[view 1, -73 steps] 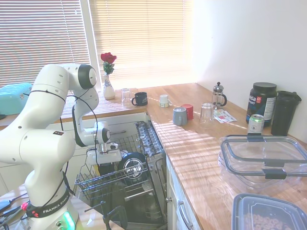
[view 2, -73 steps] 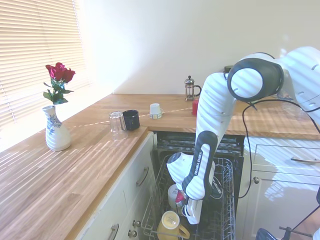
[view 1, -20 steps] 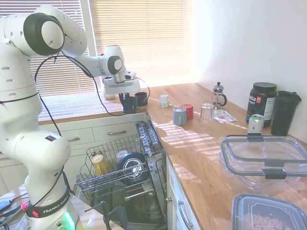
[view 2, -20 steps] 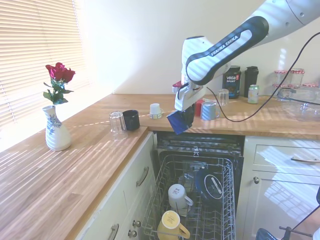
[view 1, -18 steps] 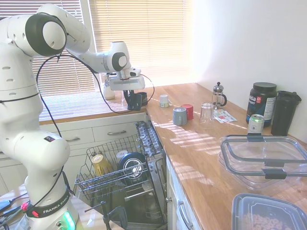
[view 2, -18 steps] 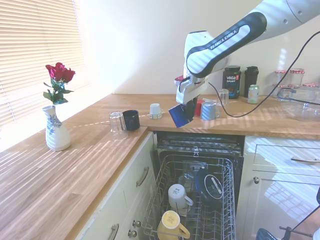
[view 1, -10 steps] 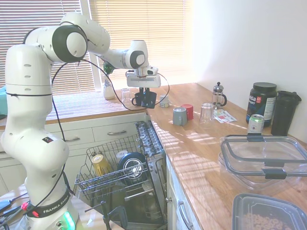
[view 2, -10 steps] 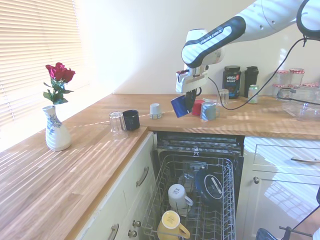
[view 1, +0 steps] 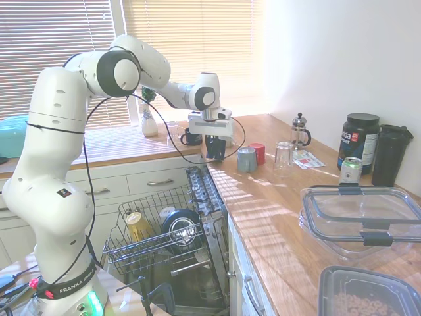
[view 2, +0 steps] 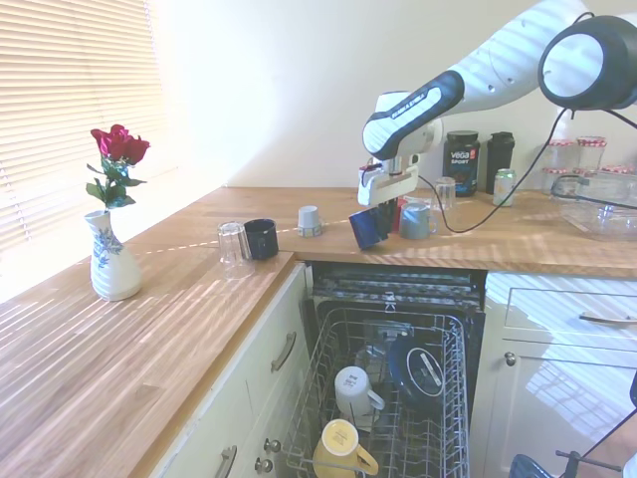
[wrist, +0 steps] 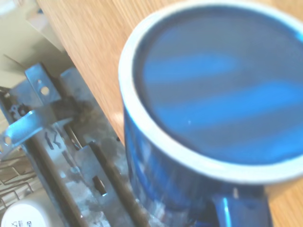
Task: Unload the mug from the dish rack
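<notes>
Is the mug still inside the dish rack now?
No, the gripper holds the mug above the wooden counter's edge, well above the dish rack.

A grey-blue cup [view 1: 246, 159] and a red cup [view 1: 258, 153] sit upside down on the wooden desk [view 1: 276, 204], just beside the hand [view 1: 215, 153]. A clear glass [view 1: 283, 155] and a coffee press [view 1: 300, 131] stand a bit further off. A vase [view 2: 109, 267] with red roses [view 2: 118, 146] stands well apart from the hand. A yellow cup [view 2: 341, 445] lies far below it.
</notes>
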Robot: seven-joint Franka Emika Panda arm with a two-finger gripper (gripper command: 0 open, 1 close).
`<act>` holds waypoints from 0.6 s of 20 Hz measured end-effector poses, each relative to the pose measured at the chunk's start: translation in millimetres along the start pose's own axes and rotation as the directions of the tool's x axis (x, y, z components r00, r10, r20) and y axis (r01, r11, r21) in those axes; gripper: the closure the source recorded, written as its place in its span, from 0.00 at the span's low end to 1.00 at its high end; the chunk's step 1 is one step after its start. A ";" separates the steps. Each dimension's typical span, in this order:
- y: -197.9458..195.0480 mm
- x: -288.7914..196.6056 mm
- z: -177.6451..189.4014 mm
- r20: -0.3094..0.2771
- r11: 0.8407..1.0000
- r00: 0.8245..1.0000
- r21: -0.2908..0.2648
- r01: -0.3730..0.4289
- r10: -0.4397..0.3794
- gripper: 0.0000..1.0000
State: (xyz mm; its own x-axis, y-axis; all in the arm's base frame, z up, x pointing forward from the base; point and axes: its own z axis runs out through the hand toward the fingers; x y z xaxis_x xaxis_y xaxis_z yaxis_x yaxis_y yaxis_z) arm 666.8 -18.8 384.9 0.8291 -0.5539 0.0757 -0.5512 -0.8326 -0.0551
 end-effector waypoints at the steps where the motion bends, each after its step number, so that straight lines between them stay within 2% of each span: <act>1: 1.0 -0.9 5.2 0.002 1.000 1.000 -0.001 -0.001 0.001 1.00; 5: 7.1 -1.1 33.4 0.013 1.000 1.000 -0.003 -0.021 0.021 1.00; 8: 11.4 5.4 37.6 0.000 0.999 0.999 0.012 -0.053 0.053 1.00; 9: 12.3 6.2 37.6 0.000 0.998 0.998 0.015 -0.068 0.068 0.00; 12: 11.4 6.6 37.6 0.003 0.994 0.994 0.020 -0.110 0.109 0.00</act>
State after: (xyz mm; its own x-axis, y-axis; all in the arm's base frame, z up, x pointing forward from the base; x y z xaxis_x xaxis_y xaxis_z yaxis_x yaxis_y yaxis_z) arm 669.5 -31.8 347.4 0.7641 -0.6417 0.0660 -0.6367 -0.7666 -0.0827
